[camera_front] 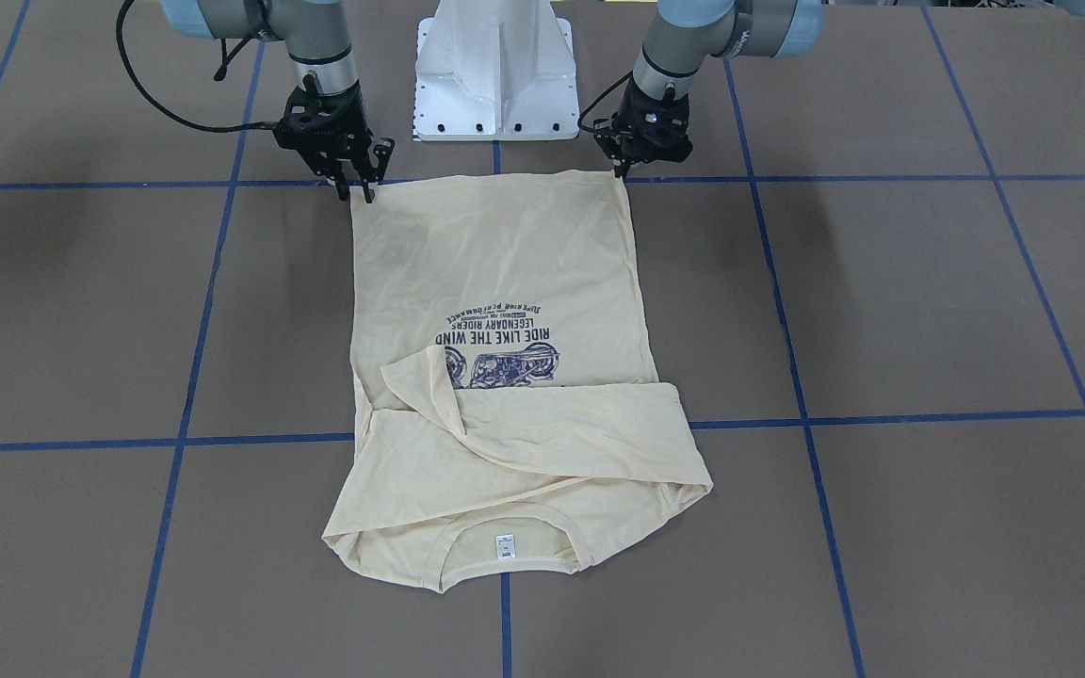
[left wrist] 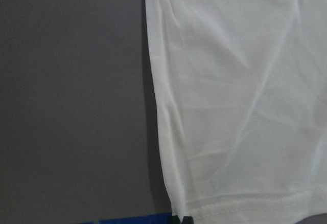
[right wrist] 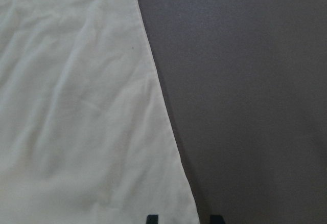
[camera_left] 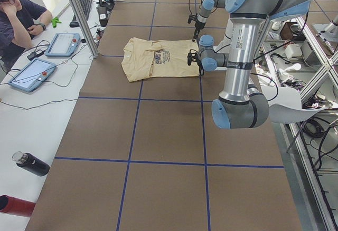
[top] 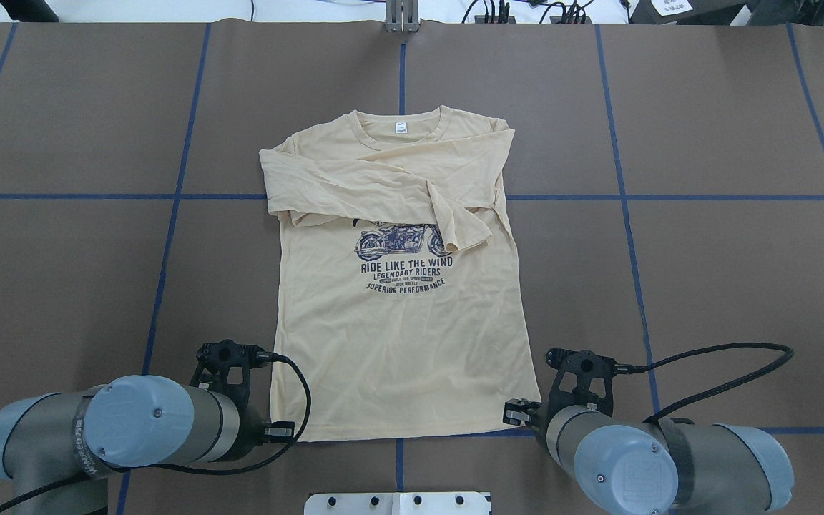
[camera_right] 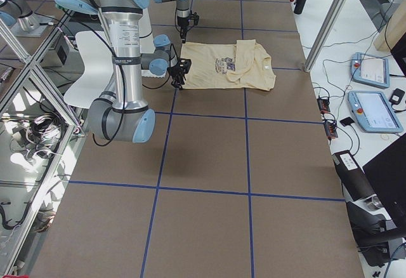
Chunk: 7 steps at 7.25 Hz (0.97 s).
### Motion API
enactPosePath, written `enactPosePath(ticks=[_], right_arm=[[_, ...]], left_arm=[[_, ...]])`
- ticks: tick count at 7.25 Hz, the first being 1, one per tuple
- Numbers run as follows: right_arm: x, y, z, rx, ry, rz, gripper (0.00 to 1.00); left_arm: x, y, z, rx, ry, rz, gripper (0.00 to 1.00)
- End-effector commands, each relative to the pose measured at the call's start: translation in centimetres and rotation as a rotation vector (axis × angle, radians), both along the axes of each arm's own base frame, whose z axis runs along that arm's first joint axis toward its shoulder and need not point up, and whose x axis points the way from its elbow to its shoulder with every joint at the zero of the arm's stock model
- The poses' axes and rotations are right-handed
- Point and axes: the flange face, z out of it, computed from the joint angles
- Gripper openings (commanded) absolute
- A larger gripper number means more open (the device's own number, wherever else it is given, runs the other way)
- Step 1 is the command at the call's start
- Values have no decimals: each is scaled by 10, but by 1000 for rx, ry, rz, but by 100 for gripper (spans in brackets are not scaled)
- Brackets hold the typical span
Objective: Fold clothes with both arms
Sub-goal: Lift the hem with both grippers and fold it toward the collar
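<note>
Shirt (camera_front: 505, 273) flat (sleeves folded over), L fingers (camera_front: 620, 168) & R fingers (camera_front: 369, 186) at hem corners.

The shirt (top: 398, 343) lies flat on the table (top: 705, 286), collar (top: 426, 136) farthest from me, sleeves (top: 355, 179) crossed over its chest. My left gripper (camera_front: 622, 170) is at its near-left hem corner, my right gripper (camera_front: 355, 191) at its near-right.

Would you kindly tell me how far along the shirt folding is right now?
Done: both sleeves lie folded across the chest of the shirt. In hand: the left gripper and right gripper are at the corners of the hem, which lies flat. Left: probably folding the hem up toward the collar.
</note>
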Motion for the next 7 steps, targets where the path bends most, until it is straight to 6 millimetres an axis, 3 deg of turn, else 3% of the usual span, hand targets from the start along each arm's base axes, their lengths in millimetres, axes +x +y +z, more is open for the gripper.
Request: enactPosePath(ticks=[1,2,4,7], right_arm=[[-2,5,0,6,2,-5,45],[-2,5,0,10,0,-2,41],[-2,5,-3,11,-6,-2,0],[18,-1,-33,9,-71,5,0]], left_arm=[[0,0,0,0,1,0,0],[0,0,0,-1,1,1,0],[0,0,0,-1,1,1,0],[-5,1,-10,4,20,2,0]])
